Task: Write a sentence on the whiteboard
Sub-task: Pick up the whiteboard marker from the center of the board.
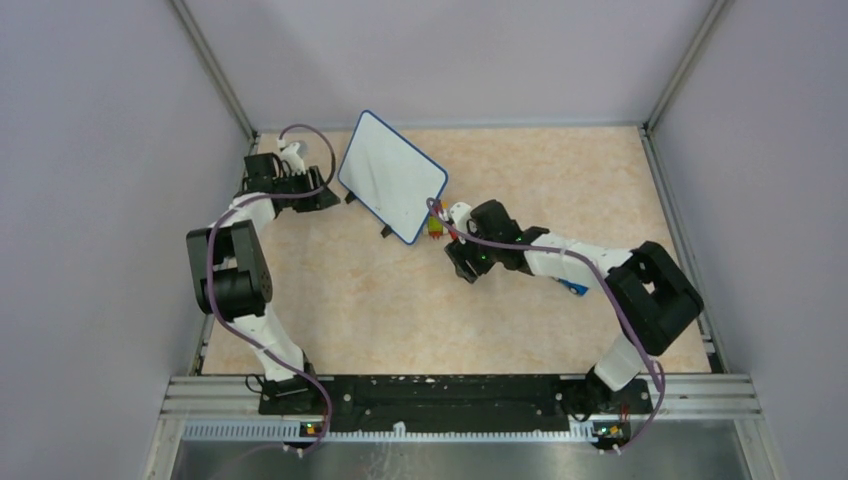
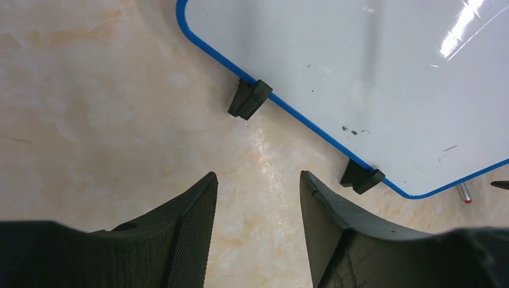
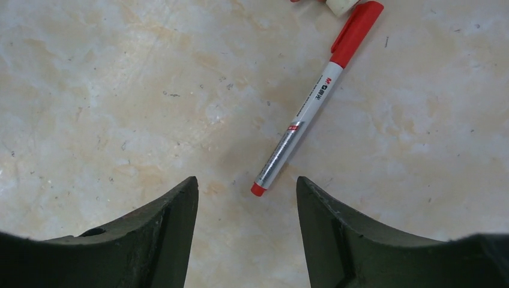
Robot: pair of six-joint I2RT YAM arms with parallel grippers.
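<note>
The whiteboard point(image 1: 392, 175), white with a blue rim and black feet point(image 2: 249, 99), lies at an angle at the back of the table. Its face point(image 2: 372, 72) carries only a few dark specks, and the sentence does not show in any view. A red-capped marker point(image 3: 306, 108) lies flat on the table, its red tail end just ahead of my right gripper point(image 3: 246, 178), which is open and empty, right of the board point(image 1: 462, 268). My left gripper point(image 2: 258, 174) is open over bare table beside the board's left edge point(image 1: 326, 197), touching nothing.
A small coloured toy point(image 1: 436, 225) sits against the board's near right corner, next to the marker's cap. Grey walls and metal posts close in the table on three sides. The arms' base rail point(image 1: 450, 395) runs along the near edge.
</note>
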